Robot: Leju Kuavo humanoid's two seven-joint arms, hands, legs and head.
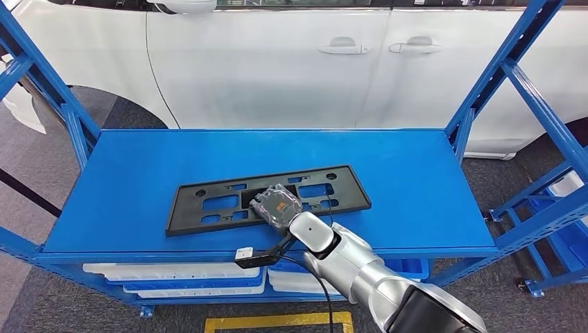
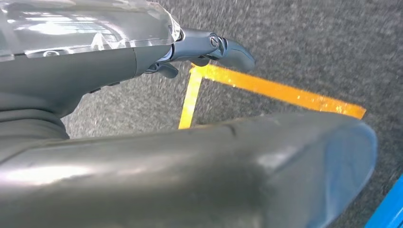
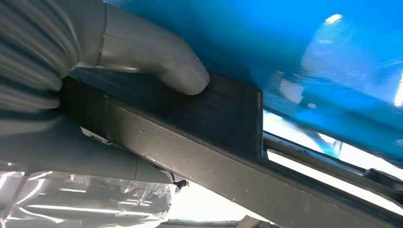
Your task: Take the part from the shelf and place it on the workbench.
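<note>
The part is a flat black rectangular frame with several cutouts [image 1: 186,211], held slantwise just above the blue shelf top [image 1: 416,180] near its front edge. My right hand [image 1: 277,206], wrapped in clear film, is at the middle of the part's near edge. Up close, the grey thumb [image 3: 180,76] presses on one face of the black part [image 3: 228,118] and the rest of the hand sits against the opposite face, so the hand grips it. My left hand [image 2: 85,71] hangs over the grey floor, fingers apart and holding nothing.
A white car [image 1: 277,62] stands close behind the shelf. Blue uprights [image 1: 513,69] flank the shelf on both sides, and another blue rack [image 1: 561,208] is at the right. White and blue trays [image 1: 180,274] fill the lower level. Yellow tape [image 1: 277,321] marks the floor.
</note>
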